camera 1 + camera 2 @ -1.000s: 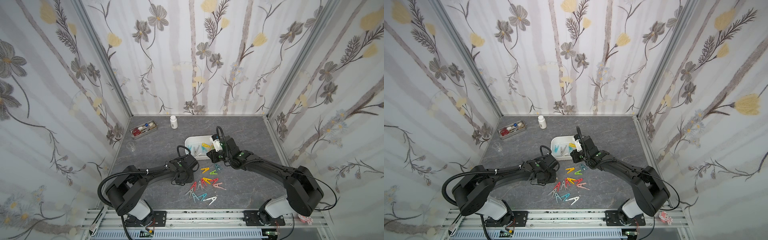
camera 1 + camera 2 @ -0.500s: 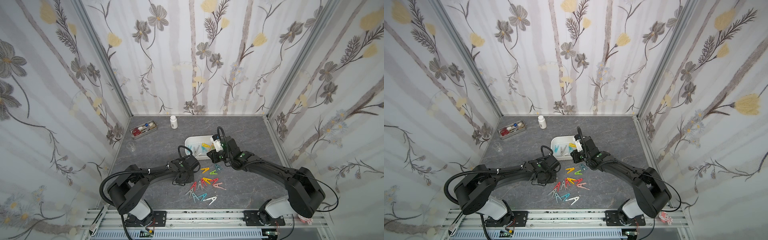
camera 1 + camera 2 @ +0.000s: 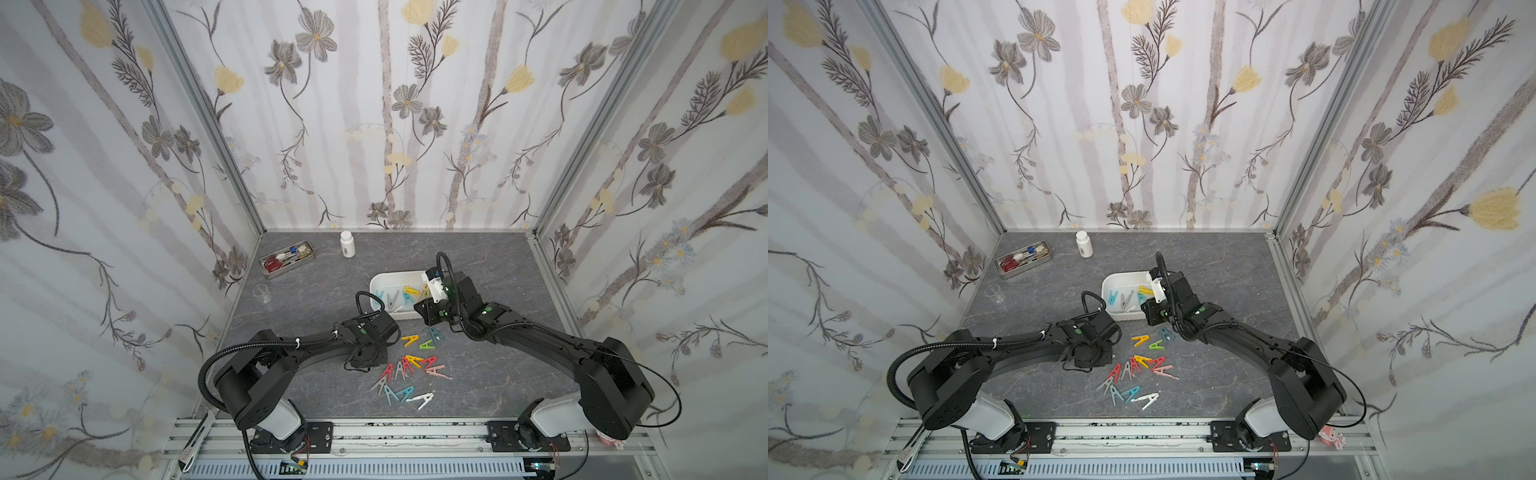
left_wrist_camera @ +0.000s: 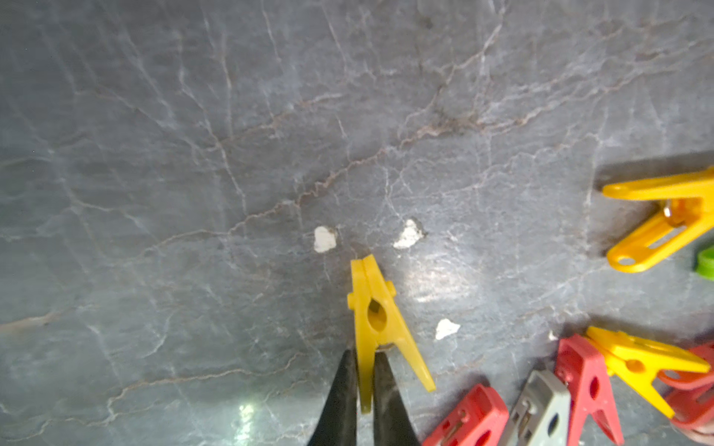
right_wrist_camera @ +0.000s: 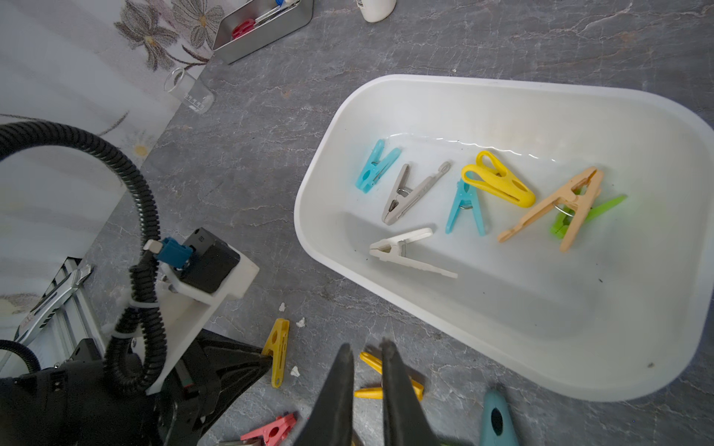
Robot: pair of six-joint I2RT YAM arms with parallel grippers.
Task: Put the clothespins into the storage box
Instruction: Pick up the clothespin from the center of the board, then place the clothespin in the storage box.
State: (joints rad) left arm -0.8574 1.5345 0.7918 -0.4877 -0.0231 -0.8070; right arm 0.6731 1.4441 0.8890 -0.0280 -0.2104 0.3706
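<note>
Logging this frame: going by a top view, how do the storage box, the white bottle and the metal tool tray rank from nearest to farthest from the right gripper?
From the right gripper in a top view:
1. storage box: right beside the gripper, just behind it.
2. white bottle: at the back wall, toward the left arm's side.
3. metal tool tray: back left corner, plainly farthest.

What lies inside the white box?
The white box holds seven clothespins: two blue, one grey, one white, one yellow, one peach, one green. The peach one covers part of the green one.
</note>
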